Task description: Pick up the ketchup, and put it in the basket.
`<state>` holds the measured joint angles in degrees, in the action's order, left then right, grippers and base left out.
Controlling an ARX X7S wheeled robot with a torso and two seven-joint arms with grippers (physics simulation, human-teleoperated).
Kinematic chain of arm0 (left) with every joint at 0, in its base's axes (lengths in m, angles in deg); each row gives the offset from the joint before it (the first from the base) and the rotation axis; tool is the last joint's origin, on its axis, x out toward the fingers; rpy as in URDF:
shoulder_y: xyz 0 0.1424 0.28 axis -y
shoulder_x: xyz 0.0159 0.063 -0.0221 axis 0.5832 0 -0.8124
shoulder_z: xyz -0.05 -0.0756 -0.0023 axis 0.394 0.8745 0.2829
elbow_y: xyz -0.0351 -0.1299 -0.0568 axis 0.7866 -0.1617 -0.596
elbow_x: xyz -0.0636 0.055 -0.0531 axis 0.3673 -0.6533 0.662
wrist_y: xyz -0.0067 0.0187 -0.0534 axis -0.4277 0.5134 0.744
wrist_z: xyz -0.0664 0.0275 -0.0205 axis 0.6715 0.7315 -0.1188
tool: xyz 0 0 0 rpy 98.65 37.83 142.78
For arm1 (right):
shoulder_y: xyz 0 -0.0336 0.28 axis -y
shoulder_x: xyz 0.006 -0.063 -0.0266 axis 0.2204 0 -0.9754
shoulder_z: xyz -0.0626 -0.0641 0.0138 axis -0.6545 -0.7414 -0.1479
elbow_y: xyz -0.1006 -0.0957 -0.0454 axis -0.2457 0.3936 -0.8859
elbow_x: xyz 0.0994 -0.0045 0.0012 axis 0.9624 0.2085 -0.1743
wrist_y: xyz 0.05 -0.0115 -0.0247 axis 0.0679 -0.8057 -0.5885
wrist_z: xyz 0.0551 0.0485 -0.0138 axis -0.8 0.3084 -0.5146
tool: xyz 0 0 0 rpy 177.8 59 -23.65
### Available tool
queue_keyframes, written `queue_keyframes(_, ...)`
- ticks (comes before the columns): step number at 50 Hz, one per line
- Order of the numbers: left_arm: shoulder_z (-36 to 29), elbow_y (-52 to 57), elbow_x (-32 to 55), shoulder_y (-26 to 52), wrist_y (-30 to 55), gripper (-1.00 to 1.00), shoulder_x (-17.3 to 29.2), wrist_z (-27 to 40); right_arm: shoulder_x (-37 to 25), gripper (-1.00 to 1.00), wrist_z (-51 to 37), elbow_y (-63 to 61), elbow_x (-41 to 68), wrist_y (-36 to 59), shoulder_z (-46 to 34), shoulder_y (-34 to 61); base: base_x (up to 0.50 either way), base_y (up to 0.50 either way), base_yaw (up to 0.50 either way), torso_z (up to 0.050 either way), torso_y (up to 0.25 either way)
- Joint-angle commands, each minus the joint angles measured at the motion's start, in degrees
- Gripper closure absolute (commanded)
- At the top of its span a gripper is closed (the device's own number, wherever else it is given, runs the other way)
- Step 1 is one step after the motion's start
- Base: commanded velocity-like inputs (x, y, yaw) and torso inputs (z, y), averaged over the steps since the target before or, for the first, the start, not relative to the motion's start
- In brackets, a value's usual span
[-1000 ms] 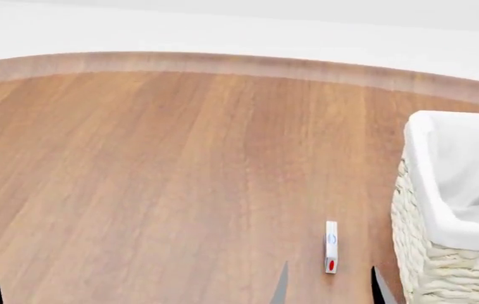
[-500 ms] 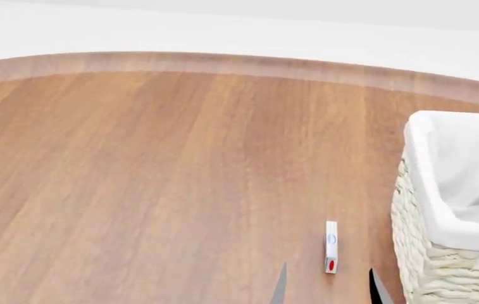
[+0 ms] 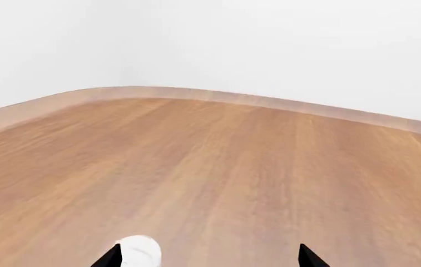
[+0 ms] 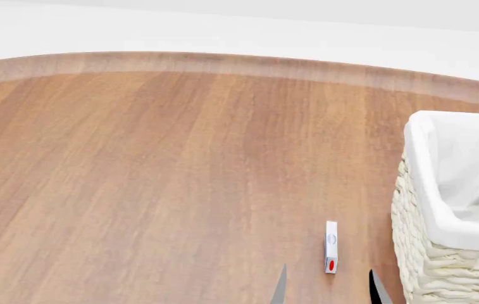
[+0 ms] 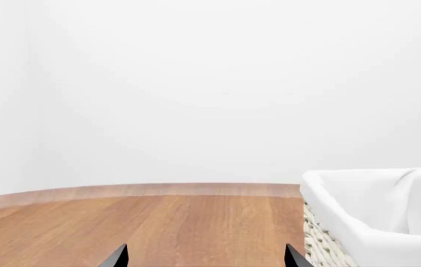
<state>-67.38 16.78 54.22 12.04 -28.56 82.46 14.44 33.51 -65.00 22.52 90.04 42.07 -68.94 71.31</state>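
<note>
The ketchup's orange-red body shows in no view. A white rounded thing point(image 3: 137, 251) sits on the table right beside one fingertip of my left gripper point(image 3: 210, 261); I cannot tell if it is the bottle's cap. The left gripper is open and is out of the head view. The basket point(image 4: 429, 209), cream wicker with a white liner, stands at the right edge of the table and also shows in the right wrist view point(image 5: 343, 222). My right gripper point(image 4: 328, 292) is open and empty, low at the front, just left of the basket; it also shows in the right wrist view point(image 5: 206, 260).
A small thin white piece with a blue mark and a red dot point(image 4: 330, 247) lies on the wooden table point(image 4: 155, 177), just ahead of the right fingertips. The table's curved far edge meets a plain white wall.
The left fingertip seen at the head view's lower left a second ago has dropped out of it. The right fingertips have sunk slightly lower. Nothing else moved.
</note>
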Motion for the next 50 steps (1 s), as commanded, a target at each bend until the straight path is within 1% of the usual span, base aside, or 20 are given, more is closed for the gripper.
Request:
queue_keyframes(1, 2.2, -0.8, 2.6, -0.1, 2.7, -1.00, -0.8, -0.7, 0.9, -1.00, 1.3, 0.5, -0.3, -1.2, 1.4, 0.0, 0.00, 0.00, 0.00, 0.000, 0.000)
queue_keyframes(7, 2.9, -0.7, 5.0, 0.5, 4.9, -1.00, -0.4, 0.1, 0.7, -1.00, 1.1, 0.5, -0.2, -1.3, 1.2, 0.0, 0.00, 0.00, 0.00, 0.000, 0.000)
queue_keyframes(12, 4.0, -1.1, 10.4, 1.6, 8.3, -1.00, 0.6, 0.9, 0.5, -1.00, 0.8, 0.6, -0.1, -1.4, 1.0, 0.1, 0.00, 0.00, 0.00, 0.000, 0.000)
queue_keyframes(15, 4.3, -1.1, 9.9, 1.6, 8.3, -1.00, 0.7, 1.3, 0.4, -1.00, 0.6, 0.8, 0.1, -1.5, 0.9, 0.2, 0.00, 0.00, 0.00, 0.000, 0.000)
queue_keyframes(21, 5.1, -1.2, 12.7, 2.1, 10.5, -1.00, 1.1, 2.6, 0.1, -1.00, 0.3, 0.8, 0.2, -1.6, 0.7, 0.2, 0.00, 0.00, 0.00, 0.000, 0.000)
queue_keyframes(27, 6.7, -1.7, 14.8, 3.7, 12.6, -1.00, 2.9, 3.6, -0.1, -1.00, 0.1, 0.9, 0.3, -1.7, 0.4, 0.3, 0.00, 0.00, 0.00, 0.000, 0.000)
queue_keyframes(29, 6.0, -2.5, 14.0, 4.2, 12.7, -1.00, 3.4, 2.7, -0.1, -1.00, 0.0, 1.1, 0.4, -1.8, 0.3, 0.4, 0.00, 0.00, 0.00, 0.000, 0.000)
queue_keyframes(30, 6.2, -2.8, 14.5, 4.4, 12.8, -1.00, 3.3, 2.8, -0.1, -1.00, 0.0, 1.2, 0.3, -1.8, 0.2, 0.4, 0.00, 0.00, 0.00, 0.000, 0.000)
queue_keyframes(31, 5.8, -2.2, 15.8, 4.2, 14.0, -1.00, 4.8, 1.5, -0.1, -1.00, -0.1, 1.3, 0.3, -1.8, 0.1, 0.4, 0.00, 0.00, 0.00, 0.000, 0.000)
queue_keyframes(32, 6.1, -2.2, 16.1, 4.3, 13.9, -1.00, 4.7, 1.8, -0.2, -1.00, -0.1, 1.2, 0.3, -1.8, 0.1, 0.4, 0.00, 0.00, 0.00, 0.000, 0.000)
queue_keyframes(37, 6.5, -3.4, 16.4, 4.9, 14.9, -1.00, 5.9, 1.4, -0.4, -1.00, -0.3, 1.2, 0.4, -1.8, -0.1, 0.4, 0.00, 0.00, 0.00, 0.000, 0.000)
queue_keyframes(39, 5.8, -4.6, 14.6, 5.4, 14.9, -1.00, 6.2, 1.2, -0.4, -1.00, -0.4, 1.3, 0.5, -1.9, -0.2, 0.5, 0.00, 0.00, 0.00, 0.000, 0.000)
queue_keyframes(42, 5.7, -5.3, 14.2, 5.8, 15.4, -1.00, 6.8, 1.0, -0.5, -1.00, -0.5, 1.4, 0.5, -1.9, -0.3, 0.5, 0.00, 0.00, 0.00, 0.000, 0.000)
queue_keyframes(43, 5.5, -5.5, 12.7, 5.9, 15.4, -1.00, 7.4, 1.2, -0.5, -1.00, -0.5, 1.4, 0.6, -1.9, -0.3, 0.5, 0.00, 0.00, 0.00, 0.000, 0.000)
queue_keyframes(45, 5.7, -6.6, 14.1, 6.4, 15.9, -1.00, 7.8, 0.2, -0.6, -1.00, -0.6, 1.3, 0.6, -1.9, -0.4, 0.5, 0.00, 0.00, 0.00, 0.000, 0.000)
queue_keyframes(50, 5.1, -10.4, 11.5, 7.6, 14.4, -1.00, 7.8, -1.1, -0.8, -1.00, -0.9, 1.3, 0.7, -1.9, -0.5, 0.5, 0.00, 0.00, 0.00, 0.000, 0.000)
